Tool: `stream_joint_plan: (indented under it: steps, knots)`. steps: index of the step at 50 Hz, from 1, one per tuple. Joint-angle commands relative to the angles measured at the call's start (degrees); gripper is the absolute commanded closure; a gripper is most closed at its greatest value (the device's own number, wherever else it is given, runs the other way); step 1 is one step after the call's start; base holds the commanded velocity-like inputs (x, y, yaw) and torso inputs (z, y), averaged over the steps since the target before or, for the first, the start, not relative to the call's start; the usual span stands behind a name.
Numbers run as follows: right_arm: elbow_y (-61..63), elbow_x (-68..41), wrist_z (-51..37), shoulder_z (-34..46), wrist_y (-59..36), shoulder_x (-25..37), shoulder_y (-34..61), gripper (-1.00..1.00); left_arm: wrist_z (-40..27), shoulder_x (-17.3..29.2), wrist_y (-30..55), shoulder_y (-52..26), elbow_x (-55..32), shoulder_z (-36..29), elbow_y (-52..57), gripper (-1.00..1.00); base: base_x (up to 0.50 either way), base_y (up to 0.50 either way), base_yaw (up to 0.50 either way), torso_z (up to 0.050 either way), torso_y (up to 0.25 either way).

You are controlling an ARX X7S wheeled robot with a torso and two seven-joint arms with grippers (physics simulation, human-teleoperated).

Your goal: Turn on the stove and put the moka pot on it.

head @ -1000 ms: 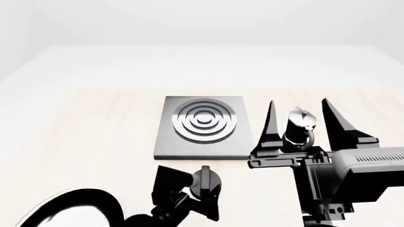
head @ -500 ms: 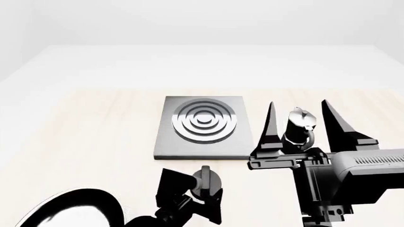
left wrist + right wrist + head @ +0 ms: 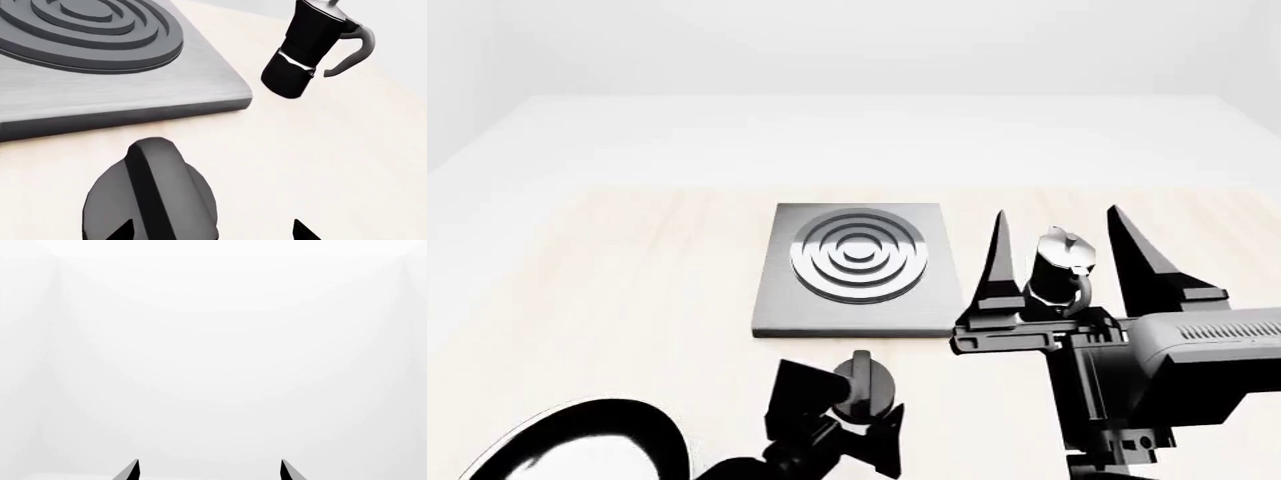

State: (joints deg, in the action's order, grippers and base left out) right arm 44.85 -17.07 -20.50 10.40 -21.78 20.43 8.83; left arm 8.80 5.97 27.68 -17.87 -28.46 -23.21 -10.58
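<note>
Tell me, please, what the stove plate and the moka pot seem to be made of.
The stove looks like brushed grey metal: fine streaks cross its flat plate, and the raised rings catch light. The moka pot seems metal too, with a matte black faceted body and a shiny silver top, and a dark grey, plastic-looking handle. These are simulator renders, so the materials are only apparent.
</note>
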Motion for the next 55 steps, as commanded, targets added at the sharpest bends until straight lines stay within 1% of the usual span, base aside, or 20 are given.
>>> stream_joint_plan:
  steps: [1,8,10,13,15,17,22,26,27,30,31,33,34,39,42,44,46,48,49,55]
  knots:
    - [-0.12,0.0,-0.21,0.28,0.4,0.17,-0.16,-1.0,0.31,-0.56,-0.82,-0.82,-0.14,-1.2,-1.89,-1.0,0.0,0.0,0.0,0.0,0.0]
    - [0.31,-0.48,-0.5,0.12,-0.41,0.41,0.24,-1.0,0.38,-0.78,-1.17,-0.7,-0.54,-1.88,-2.27,-1.0,0.0,0.0,0.0,0.0,0.0]
    - [-1.49,0.78,0.04,0.59,2.89,0.26,-1.46,-1.0,0.06,-0.61,-0.58,-0.66,-0.94,-1.92,-1.39,-1.0,0.0,0.0,0.0,0.0,0.0]
    - [0.53,-0.78,-0.73,0.05,-0.71,0.48,0.46,-1.0,0.12,-0.66,-0.72,-0.48,-1.02,-2.35,-1.47,-1.0,0.0,0.0,0.0,0.0,0.0]
    - [-1.05,0.43,-0.27,0.57,2.17,0.35,-1.01,-1.0,0.18,-0.72,-0.78,-0.29,-1.2,-2.58,-1.45,-1.0,0.0,0.0,0.0,0.0,0.0]
    - [0.39,-0.66,-0.81,0.25,-0.5,0.52,0.34,-1.0,0.05,-0.72,0.14,0.03,-1.8,-2.96,-0.31,-1.0,0.0,0.0,0.0,0.0,0.0]
    - [0.78,-0.91,-1.03,0.26,-0.89,0.62,0.55,-1.0,-0.07,-0.76,0.78,0.38,-2.47,-3.67,0.88,-1.0,0.0,0.0,0.0,0.0,0.0]
    - [-1.33,0.63,-0.4,0.89,2.94,0.52,-1.41,-1.0,0.04,-0.86,0.74,0.76,-2.83,-4.29,1.2,-1.0,0.0,0.0,0.0,0.0,0.0]
    - [0.12,-0.46,-0.91,0.48,0.34,0.71,-0.09,-1.0,0.02,-0.79,0.91,0.71,-2.93,-4.41,1.4,-1.0,0.0,0.0,0.0,0.0,0.0]
    - [-1.41,0.49,-0.44,0.79,3.13,0.6,-1.43,-1.0,0.09,-0.94,0.65,0.68,-3.15,-4.62,1.08,-1.0,0.0,0.0,0.0,0.0,0.0]
    - [-0.11,-0.57,-0.9,0.44,0.6,0.79,-0.06,-1.0,-0.11,-0.94,1.04,0.6,-3.42,-4.62,1.46,-1.0,0.0,0.0,0.0,0.0,0.0]
    - [-1.57,0.59,-0.49,0.97,3.25,0.64,-1.45,-1.0,-0.07,-1.03,1.05,0.5,-3.41,-5.07,1.45,-1.0,0.0,0.0,0.0,0.0,0.0]
    - [0.06,-0.76,-1.06,0.51,0.15,0.83,0.22,-1.0,-0.03,-1.2,1.11,0.38,-3.47,-5.33,1.51,-1.0,0.0,0.0,0.0,0.0,0.0]
    - [0.21,-0.96,-1.16,0.54,-0.21,0.98,0.5,-1.0,-1.14,-0.62,2.55,-0.98,-4.25,-5.35,4.89,-1.0,0.0,0.0,0.0,0.0,0.0]
    - [-1.93,0.35,-0.52,0.98,3.35,0.84,-1.23,-1.0,-2.6,0.18,2.67,-2.42,-4.5,-3.98,6.99,-1.0,0.0,0.0,0.0,0.0,0.0]
    - [-0.8,-0.6,-0.91,0.67,1.3,1.02,-0.17,-1.0,-3.15,0.42,3.16,-3.44,-4.55,-3.62,6.92,-1.0,0.0,0.0,0.0,0.0,0.0]
    - [-1.87,0.25,-0.59,1.01,3.44,0.91,-1.3,-1.0,-3.51,0.59,3.22,-5.09,-3.96,-3.52,6.02,-1.0,0.0,0.0,0.0,0.0,0.0]
    - [-0.17,-1.11,-1.19,0.45,0.56,1.18,0.05,-1.0,-3.6,0.46,2.95,-6.48,-3.76,-3.22,4.95,-1.0,0.0,0.0,0.0,0.0,0.0]
    - [-1.55,-0.08,-0.75,0.9,2.82,1.07,-1.03,-1.0,-3.67,0.43,2.72,-6.78,-3.66,-3.16,4.71,-1.0,0.0,0.0,0.0,0.0,0.0]
    - [-2.38,0.19,-0.55,0.99,4.3,1.08,-1.8,-1.0,-5.04,0.68,3.77,-9.4,-4.38,-2.28,6.9,-1.0,0.0,0.0,0.0,0.0,0.0]
